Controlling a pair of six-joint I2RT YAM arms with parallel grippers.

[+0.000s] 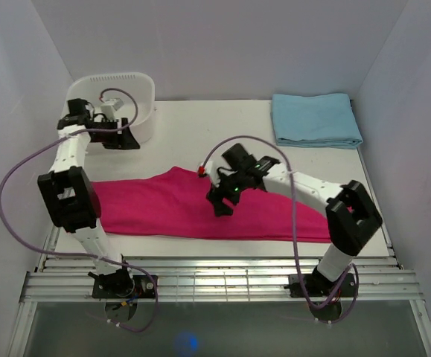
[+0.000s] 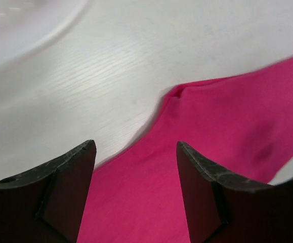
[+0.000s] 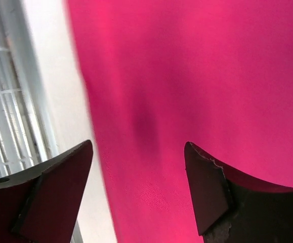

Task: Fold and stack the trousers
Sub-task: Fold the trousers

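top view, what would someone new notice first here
The bright pink trousers lie flat in a long strip across the near half of the table, with the right gripper open over their middle. A folded light blue cloth sits at the far right corner, and a white tub at the far left.

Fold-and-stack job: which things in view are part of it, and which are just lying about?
Part of the job:
- bright magenta-pink fabric trousers, lying flat
- left gripper, open, holding nothing
- right gripper, open, holding nothing

Lying about:
- folded light blue cloth rectangle, far right corner
- white rounded plastic basket, far left corner
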